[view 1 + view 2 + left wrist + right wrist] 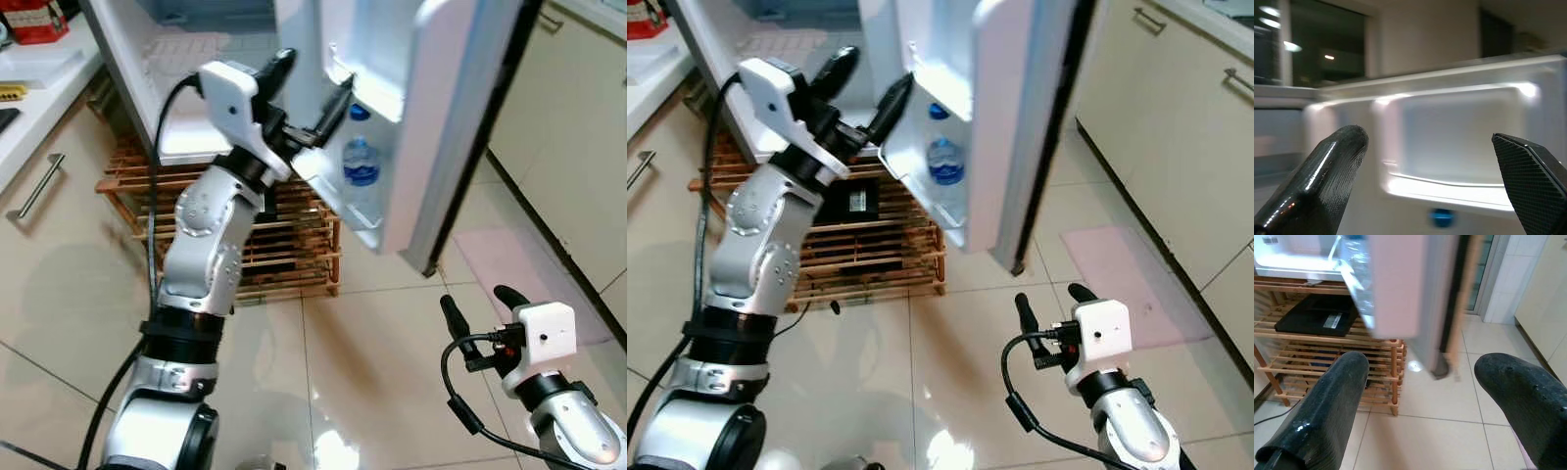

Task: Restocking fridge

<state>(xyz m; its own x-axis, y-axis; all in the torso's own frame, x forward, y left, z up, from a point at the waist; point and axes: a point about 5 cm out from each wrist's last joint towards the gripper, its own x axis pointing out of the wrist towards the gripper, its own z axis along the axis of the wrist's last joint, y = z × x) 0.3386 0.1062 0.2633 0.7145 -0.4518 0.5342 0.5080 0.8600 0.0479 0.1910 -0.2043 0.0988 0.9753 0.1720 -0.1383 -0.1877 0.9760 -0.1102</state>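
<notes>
At the open fridge door [460,117], the left gripper [312,93] is raised to the edge of the door shelf above the lowest one, with its jaws spread apart and nothing held between them; the wrist view shows both black fingers [1317,186] wide of each other, facing the white inner lining of the door. One water bottle [361,162] with a blue cap is seen standing upright in the lowest door shelf, just beside the left gripper's lower finger but apart from it. From this it can be judged that at least one item is already stocked, and that the bottle is already standing there while the left gripper pushes the door further open. The right gripper [480,308] is held low over the tiled floor [372,362], well apart from the fridge, its jaws likewise open and empty. No further stock is carried by either arm, so whatever is left of the restocking would have to be fetched first; how much is left cannot be told. Below the fridge body [176,59], a wooden slatted rack [294,245] is seen with a dark flat device [854,204] on it. The door is not yet closed.
</notes>
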